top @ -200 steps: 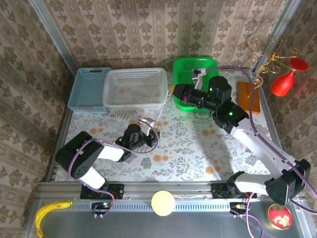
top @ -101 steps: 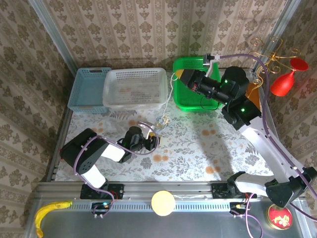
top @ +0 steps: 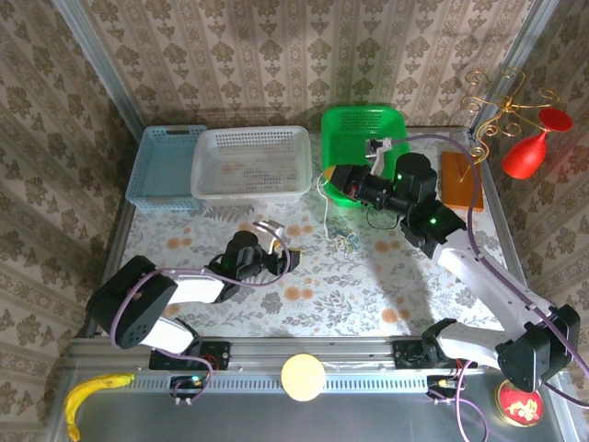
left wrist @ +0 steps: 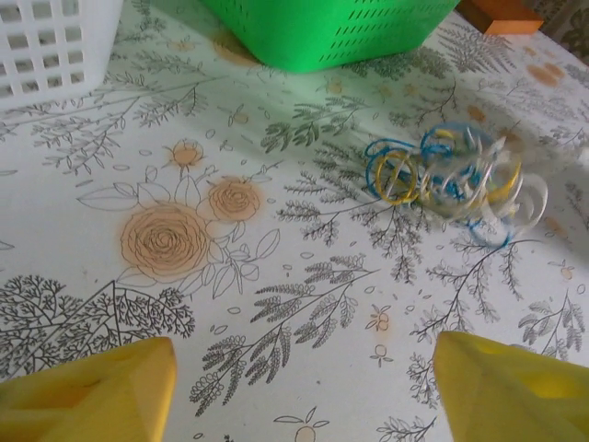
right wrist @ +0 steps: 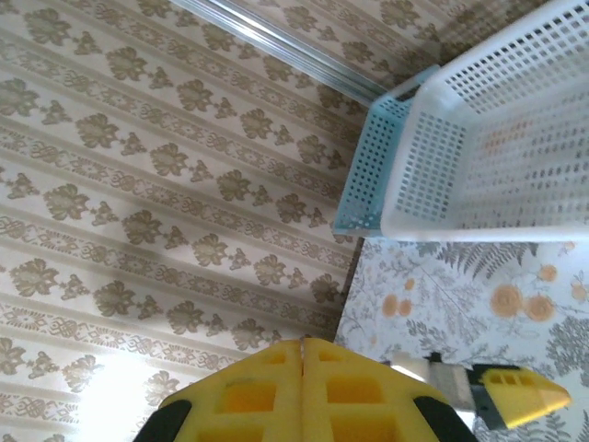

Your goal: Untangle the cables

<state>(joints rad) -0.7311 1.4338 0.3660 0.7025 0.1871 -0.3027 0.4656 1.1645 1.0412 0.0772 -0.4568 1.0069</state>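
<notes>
The cables (top: 344, 241) are a small clump of thin loops lying on the floral cloth in the top view. In the left wrist view the cables (left wrist: 456, 180) show blue, yellow and white loops, slightly blurred, ahead and to the right. A pale cord (top: 327, 210) rises from the clump to my right gripper (top: 324, 180), which hovers by the green basket's front left corner. In the right wrist view the right gripper (right wrist: 304, 348) has its pads pressed together. My left gripper (top: 283, 261) rests low, left of the clump; the left gripper (left wrist: 304, 359) is wide open with bare cloth between its fingers.
A green basket (top: 363, 120), a white basket (top: 248, 138) and a blue basket (top: 166, 138) line the back. A wooden block (top: 460, 180) lies at the right, with a gold wire stand and red glass (top: 529, 152) beyond it. The green basket (left wrist: 322, 32) stands just behind the clump.
The left gripper has opened and let the clump go. The right gripper swung up over the green basket, then down and forward, carrying the cord and dragging the clump rightward.
</notes>
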